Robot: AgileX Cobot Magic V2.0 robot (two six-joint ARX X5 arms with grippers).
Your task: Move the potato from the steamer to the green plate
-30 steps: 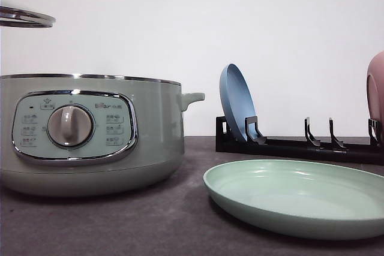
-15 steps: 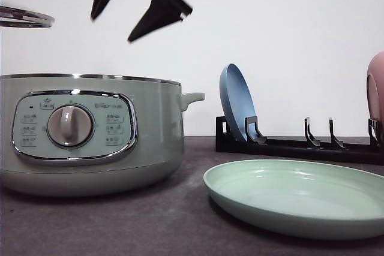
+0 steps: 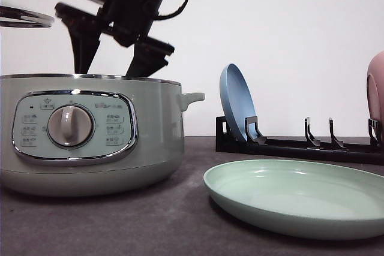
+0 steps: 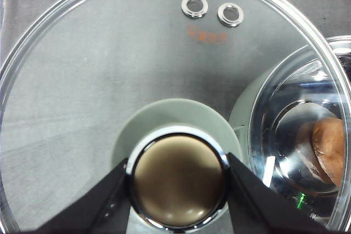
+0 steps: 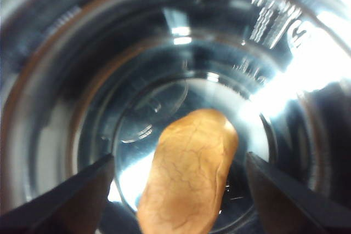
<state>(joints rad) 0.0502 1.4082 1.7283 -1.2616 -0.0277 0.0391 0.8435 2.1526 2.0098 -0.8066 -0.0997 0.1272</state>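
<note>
Right gripper (image 3: 107, 75) spread wide over steamer (image 3: 90, 133): straddle the potato (image 5: 189, 171), sink lower, then clench.

I'm looking at a staged kitchen test bench: a sage-green electric steamer (image 3: 90, 133) at my ten o'clock, a black plate rack (image 3: 300, 142) at two o'clock, dark grey tabletop (image 3: 150, 220), bare white wall (image 3: 288, 28) with sockets.

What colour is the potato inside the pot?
Orange-brown, best seen in the right wrist view: potato.
</note>
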